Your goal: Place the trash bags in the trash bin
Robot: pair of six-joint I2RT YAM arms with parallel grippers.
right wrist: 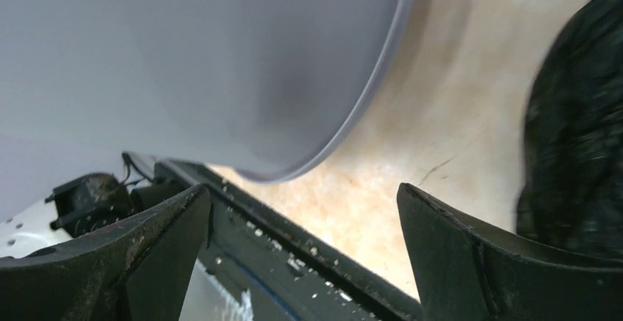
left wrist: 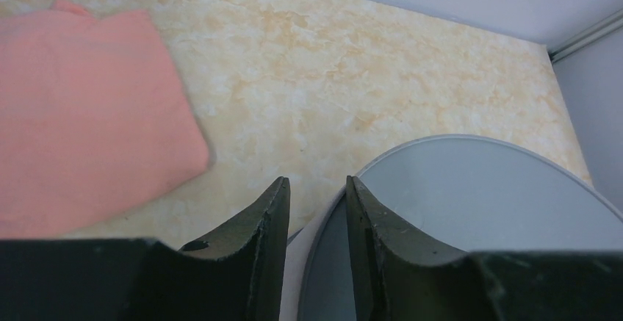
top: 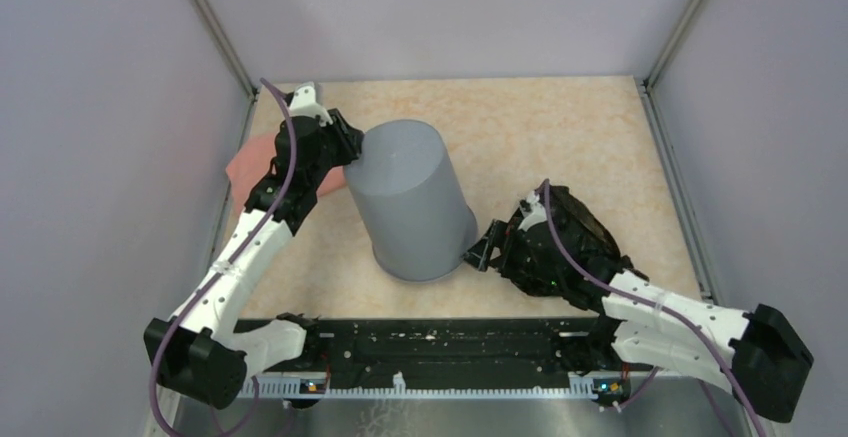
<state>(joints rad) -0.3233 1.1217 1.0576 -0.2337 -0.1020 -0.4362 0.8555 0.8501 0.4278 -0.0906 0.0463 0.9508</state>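
Marbled table (top: pixel 560 137): left arm (top: pixel 250 247) reaches trash bin (top: pixel 410 197) (right arm (top: pixel 660 317) bent low).

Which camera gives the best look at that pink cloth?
The left wrist view: the pink cloth fills its left side. The top view shows parts of it on both sides of the left arm. The right wrist view shows none.

Grey round plastic bin (top: pixel 415 202) mid-table, narrower closed end toward far left, wider end toward the near edge. Salmon-pink folded cloth (top: pixel 245 162) left of it, partly under the left arm. Crinkled black plastic bag (top: pixel 590 237) right of the bin, partly under the right arm. Left gripper (top: pixel 352 152) at the bin's far-left end; right gripper (top: pixel 480 249) between bin and bag.
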